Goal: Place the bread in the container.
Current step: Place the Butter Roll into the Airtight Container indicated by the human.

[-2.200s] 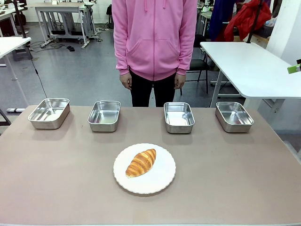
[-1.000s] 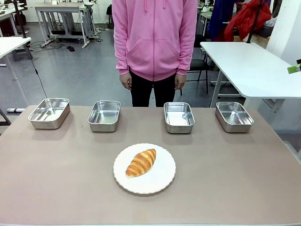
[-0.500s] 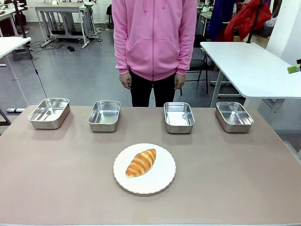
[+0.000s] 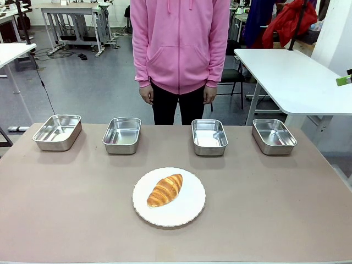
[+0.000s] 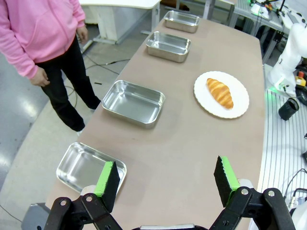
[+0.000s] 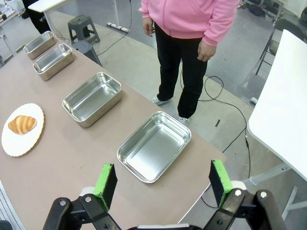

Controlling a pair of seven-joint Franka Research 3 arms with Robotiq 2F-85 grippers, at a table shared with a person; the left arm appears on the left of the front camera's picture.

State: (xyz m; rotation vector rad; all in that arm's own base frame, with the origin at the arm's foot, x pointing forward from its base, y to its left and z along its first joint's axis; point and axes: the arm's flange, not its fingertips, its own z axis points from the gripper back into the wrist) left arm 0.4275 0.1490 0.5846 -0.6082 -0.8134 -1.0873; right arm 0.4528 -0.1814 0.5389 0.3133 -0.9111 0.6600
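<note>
The golden-brown bread (image 4: pixel 165 190) lies on a round white plate (image 4: pixel 190 211) at the middle of the table; it also shows in the left wrist view (image 5: pixel 219 93) and the right wrist view (image 6: pixel 22 124). Several look-alike steel trays line the far edge: far left (image 4: pixel 57 132), inner left (image 4: pixel 122 135), inner right (image 4: pixel 209 137), far right (image 4: pixel 273 136). All are empty, and I cannot tell which is the container. My left gripper (image 5: pixel 166 181) hangs open high above the table's left end. My right gripper (image 6: pixel 163 181) hangs open above the right end.
A person in a pink hoodie (image 4: pixel 180 49) stands at the far side, hands (image 4: pixel 147 94) down at the sides. A white side table (image 4: pixel 291 77) stands at the back right. The brown tabletop (image 4: pixel 275 209) is bare around the plate.
</note>
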